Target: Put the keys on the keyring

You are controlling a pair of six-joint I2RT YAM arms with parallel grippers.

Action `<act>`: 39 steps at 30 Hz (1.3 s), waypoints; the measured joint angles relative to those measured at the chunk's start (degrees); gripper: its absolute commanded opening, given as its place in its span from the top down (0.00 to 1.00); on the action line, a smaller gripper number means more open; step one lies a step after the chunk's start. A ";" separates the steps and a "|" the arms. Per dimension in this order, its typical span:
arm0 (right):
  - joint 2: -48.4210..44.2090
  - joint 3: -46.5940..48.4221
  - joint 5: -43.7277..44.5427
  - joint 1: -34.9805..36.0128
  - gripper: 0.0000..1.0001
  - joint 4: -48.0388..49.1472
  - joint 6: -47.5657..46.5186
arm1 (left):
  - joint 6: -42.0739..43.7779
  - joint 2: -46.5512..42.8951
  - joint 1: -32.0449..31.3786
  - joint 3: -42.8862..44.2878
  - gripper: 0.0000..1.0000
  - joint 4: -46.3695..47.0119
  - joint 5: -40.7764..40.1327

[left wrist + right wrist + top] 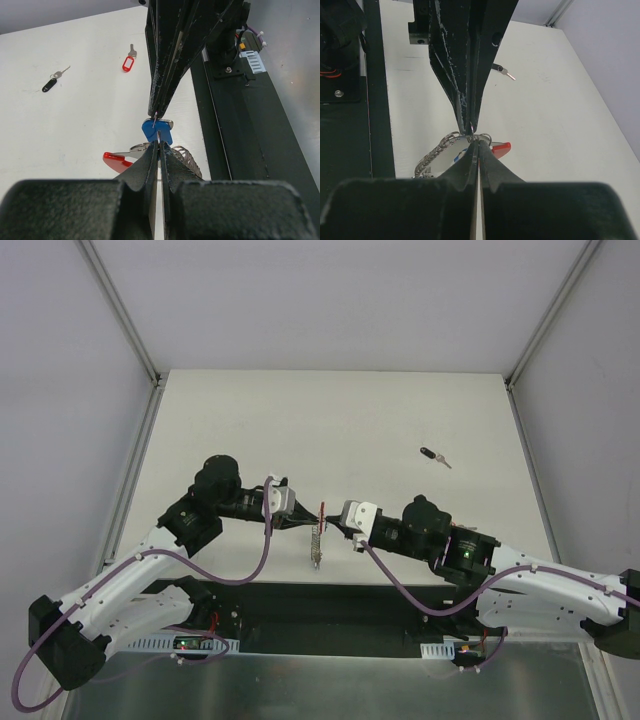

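Observation:
Both grippers meet tip to tip over the near middle of the table. My right gripper is shut on the blue-headed key (157, 131), whose head sticks out past its tips. My left gripper is shut on the metal ring of the keyring (481, 136). The keyring's red band (322, 511) (114, 161) (501, 148) and silver chain (316, 548) (188, 157) (436, 151) hang beside the tips. A sliver of blue (458, 159) shows behind my right fingers.
A black-headed key (432, 455) (50, 84) (502, 70) lies on the white table, far right. A small red-tagged key (128, 63) lies farther off in the left wrist view. The black base rail (320, 605) runs along the near edge.

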 measured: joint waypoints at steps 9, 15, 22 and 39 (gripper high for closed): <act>0.07 0.00 -0.28 0.00 0.99 -0.02 0.22 | -0.02 -0.17 -0.02 -0.02 1.00 0.92 0.39; 0.11 0.00 -0.85 -0.02 0.99 -0.07 0.42 | -0.02 -0.50 0.00 -0.63 1.00 1.09 0.35; 0.11 0.00 -1.33 -0.11 0.99 -0.46 0.46 | -0.02 -0.57 -0.02 -0.94 1.00 1.14 0.35; 0.39 0.11 -3.08 -1.14 0.99 -1.29 1.79 | -0.02 -1.29 0.00 -1.81 1.00 2.47 0.33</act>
